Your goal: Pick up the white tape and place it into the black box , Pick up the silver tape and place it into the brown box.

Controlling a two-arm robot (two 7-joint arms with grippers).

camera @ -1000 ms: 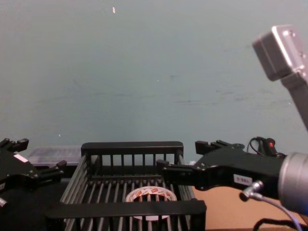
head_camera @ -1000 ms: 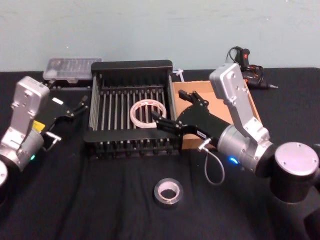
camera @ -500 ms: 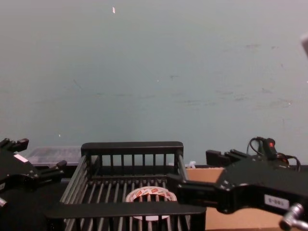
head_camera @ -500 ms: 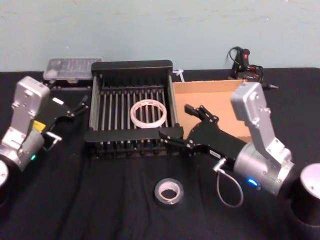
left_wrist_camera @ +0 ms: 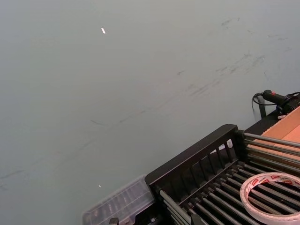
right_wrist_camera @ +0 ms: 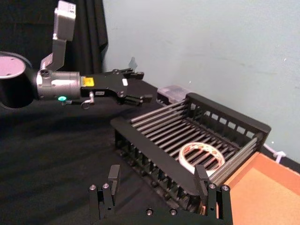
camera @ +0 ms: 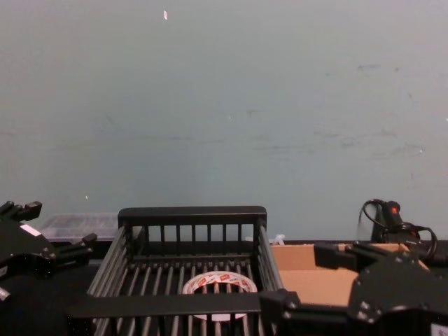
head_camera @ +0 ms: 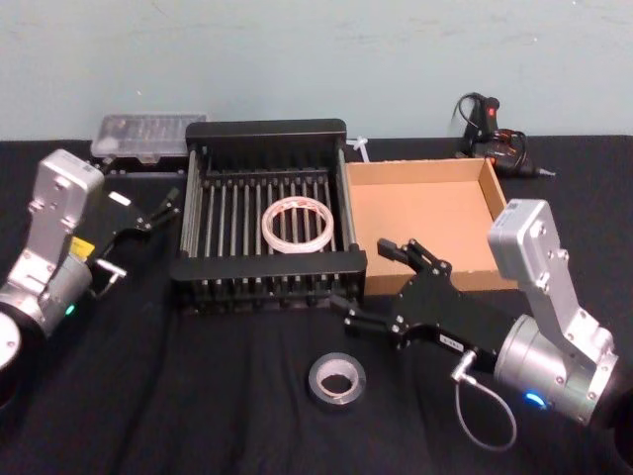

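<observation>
The white tape (head_camera: 296,224) lies flat on the bars inside the black box (head_camera: 267,129); it also shows in the chest view (camera: 218,283) and the right wrist view (right_wrist_camera: 202,154). The silver tape (head_camera: 336,380) lies on the black cloth in front of the crate. My right gripper (head_camera: 363,281) is open and holds nothing. It hangs at the crate's front right corner, just behind and right of the silver tape. The brown box (head_camera: 425,213) sits to the right of the crate with nothing in it. My left gripper (head_camera: 161,207) is open and idle to the left of the crate.
A clear plastic case (head_camera: 148,134) lies behind the crate's left corner. A black tool with a red part and cables (head_camera: 490,124) rests behind the cardboard tray. Bare black cloth spreads around the silver tape at the table's front.
My right gripper has drawn back from over the crate, empty, toward the table's front. It now stands by the crate's front right corner. The white tape stays in the crate.
</observation>
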